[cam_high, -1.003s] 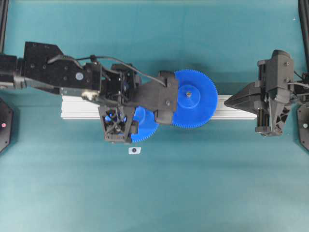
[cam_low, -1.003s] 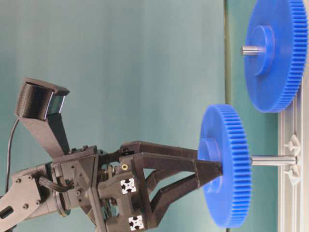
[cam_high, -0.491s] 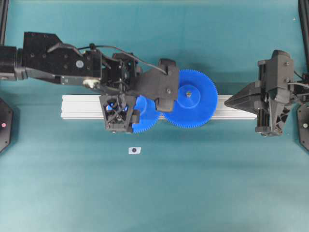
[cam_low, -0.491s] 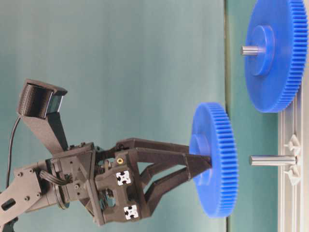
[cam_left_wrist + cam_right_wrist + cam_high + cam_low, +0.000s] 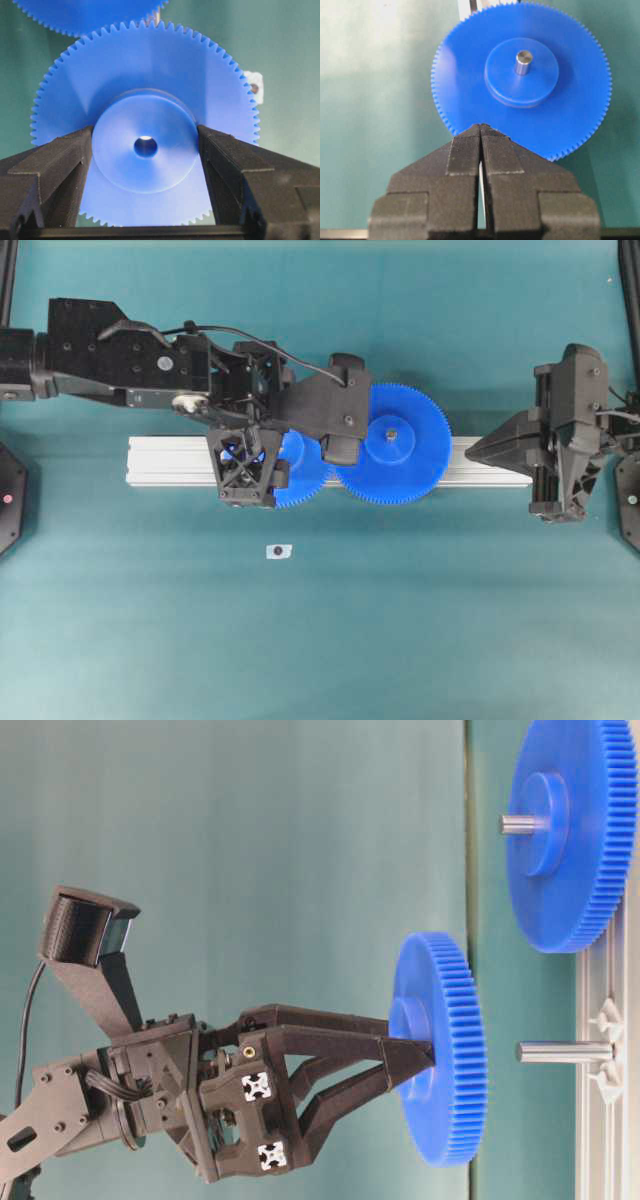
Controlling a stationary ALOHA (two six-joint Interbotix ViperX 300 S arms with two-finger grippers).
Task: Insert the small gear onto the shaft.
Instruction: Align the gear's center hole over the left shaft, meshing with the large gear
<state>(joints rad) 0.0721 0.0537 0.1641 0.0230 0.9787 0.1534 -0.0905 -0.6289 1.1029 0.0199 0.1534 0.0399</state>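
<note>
Two blue gears show from overhead: the larger gear (image 5: 400, 445) sits on the ribbed aluminium bar (image 5: 165, 462), and the small gear (image 5: 305, 480) peeks out just beside it, beneath the left arm (image 5: 120, 360), above the bar. The right pincer (image 5: 472, 451) rests over the bar's far end, well apart from both gears. A small pale piece (image 5: 279, 551) lies alone on the teal worktop (image 5: 320, 640).

At table level, the left pincer (image 5: 420, 1057) clamps the small gear's raised hub. The gear's face is turned toward the shaft (image 5: 565, 1051), a bare pin rising from the bar, and there is a clear gap between gear and pin tip.

The left wrist view shows the black fingers (image 5: 60, 160) pressed against both sides of the hub, with its centre hole open.

In the right wrist view, the right pincer's jaws meet, holding nothing, and the larger gear stands beyond them on its own pin.
</note>
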